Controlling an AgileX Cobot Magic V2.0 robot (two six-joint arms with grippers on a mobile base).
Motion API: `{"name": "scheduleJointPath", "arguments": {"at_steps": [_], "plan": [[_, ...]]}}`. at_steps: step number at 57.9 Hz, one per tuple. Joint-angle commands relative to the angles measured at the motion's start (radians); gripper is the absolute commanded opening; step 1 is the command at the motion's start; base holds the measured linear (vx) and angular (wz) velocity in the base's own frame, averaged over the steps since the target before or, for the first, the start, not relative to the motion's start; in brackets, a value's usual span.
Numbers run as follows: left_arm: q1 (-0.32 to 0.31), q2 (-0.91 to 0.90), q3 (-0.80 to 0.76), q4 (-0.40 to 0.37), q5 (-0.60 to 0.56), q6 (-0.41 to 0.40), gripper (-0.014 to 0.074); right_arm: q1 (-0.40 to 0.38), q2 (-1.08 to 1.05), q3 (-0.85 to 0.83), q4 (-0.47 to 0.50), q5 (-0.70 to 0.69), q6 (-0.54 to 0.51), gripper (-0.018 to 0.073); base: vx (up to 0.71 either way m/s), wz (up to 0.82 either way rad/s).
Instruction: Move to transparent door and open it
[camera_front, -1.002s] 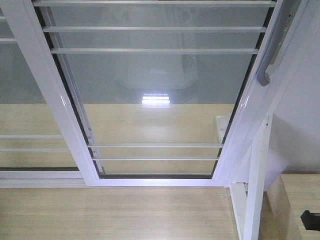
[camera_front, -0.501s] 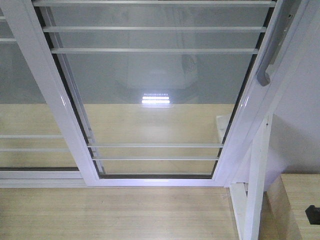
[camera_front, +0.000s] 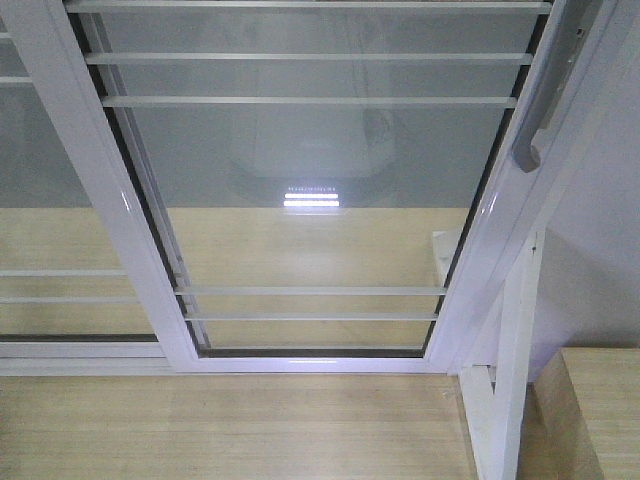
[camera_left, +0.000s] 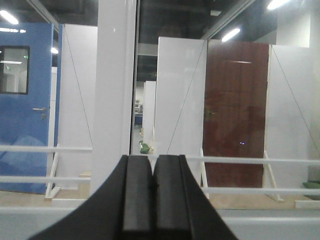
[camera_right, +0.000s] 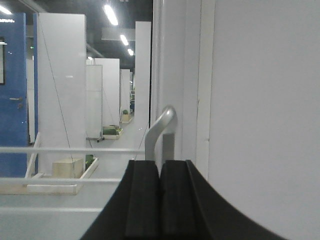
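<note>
The glass door (camera_front: 310, 150) fills most of the front view, dead ahead and close. It is a tall clear pane in a white frame with thin white bars across it, and its bottom rail sits at the edge of the wooden floor (camera_front: 230, 430). It looks closed, its right edge up against the white wall (camera_front: 600, 250).

I'd judge it stiff and fairly heavy. It should run sideways on its track rather than swing, so it will want a steady pull along the rail. The pane is smooth and breakable, and offers nothing to grab.

The place to take it is the curved grey handle (camera_front: 548, 100) on the right-hand edge of the frame. It is a rigid bar standing off the frame with a gap behind it, enough for a finger to hook through.

From the right wrist, that handle (camera_right: 160, 127) rises just beyond the right gripper (camera_right: 160, 165), almost in line with it. Whether they touch, I can't tell. The right gripper's two black fingers are pressed together with nothing between them.

The left gripper (camera_left: 152, 162) is likewise closed and empty, facing the pane and one upright of the frame (camera_left: 115, 85).

To the left is a second glass panel (camera_front: 50, 230) with no handle. At the lower right stand a white post (camera_front: 515, 370) and a wooden box (camera_front: 600, 400).
</note>
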Motion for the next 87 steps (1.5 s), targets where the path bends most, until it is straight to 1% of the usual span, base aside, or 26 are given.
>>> {"name": "scheduleJointPath", "arguments": {"at_steps": [1,5,9,16,23,27,32,39,46,51,53,60,66,77,83,87], "plan": [[-0.004,0.094,-0.142,0.009,0.021,0.015,-0.0006,-0.002,0.094,-0.154,-0.015,0.034,0.001,-0.0004,0.00,0.00],[-0.004,0.184,-0.215,0.037,0.044,0.027,-0.0006,-0.002,0.176,-0.212,-0.016,0.072,-0.012,-0.0004,0.00,0.00],[-0.004,0.282,-0.257,0.062,0.042,0.026,-0.0006,-0.002,0.265,-0.224,-0.016,0.066,-0.018,-0.0004,0.00,0.00],[-0.004,0.406,-0.260,0.069,0.028,0.025,-0.0006,-0.002,0.396,-0.221,-0.014,0.065,-0.016,-0.0004,0.00,0.00],[-0.004,0.490,-0.260,0.069,0.059,0.023,-0.0003,-0.002,0.501,-0.221,-0.002,0.072,-0.014,0.0002,0.00,0.00],[-0.004,0.523,-0.260,0.069,0.066,0.022,-0.0001,-0.002,0.552,-0.221,0.017,0.069,-0.014,0.0022,0.00,0.00],[-0.004,0.551,-0.260,0.069,0.085,0.022,0.0013,-0.002,0.595,-0.221,0.040,0.069,-0.014,0.0073,0.00,0.00],[-0.004,0.559,-0.260,0.069,0.106,0.022,0.0069,-0.002,0.621,-0.221,0.066,0.067,-0.014,0.0206,0.00,0.00],[-0.004,0.558,-0.260,0.069,0.107,0.022,0.0166,-0.002,0.637,-0.221,0.067,0.062,-0.014,0.0355,0.00,0.00],[-0.004,0.558,-0.260,0.068,0.113,0.022,0.0248,-0.002,0.642,-0.221,0.107,0.068,0.012,0.0427,0.00,0.00],[-0.004,0.558,-0.260,0.068,0.116,0.020,0.0281,-0.002,0.646,-0.221,0.115,0.061,0.012,0.0438,0.00,0.00],[-0.004,0.558,-0.260,0.067,0.116,-0.007,0.0361,-0.002,0.707,-0.221,0.117,-0.031,-0.080,0.0442,0.00,0.00],[-0.004,0.558,-0.260,0.067,0.116,-0.011,0.0382,0.008,0.771,-0.221,0.119,-0.137,-0.123,0.0432,0.00,0.00],[-0.004,0.558,-0.260,0.067,0.125,-0.011,0.0381,0.034,0.930,-0.224,0.114,-0.339,-0.131,0.0428,0.00,0.00],[-0.004,0.558,-0.260,0.067,0.134,-0.011,0.0381,0.048,1.018,-0.225,0.112,-0.417,-0.131,0.0428,0.00,0.00],[-0.004,0.558,-0.260,0.067,0.138,-0.011,0.0381,0.063,1.083,-0.235,0.093,-0.458,-0.129,0.0428,0.00,0.00]]}}
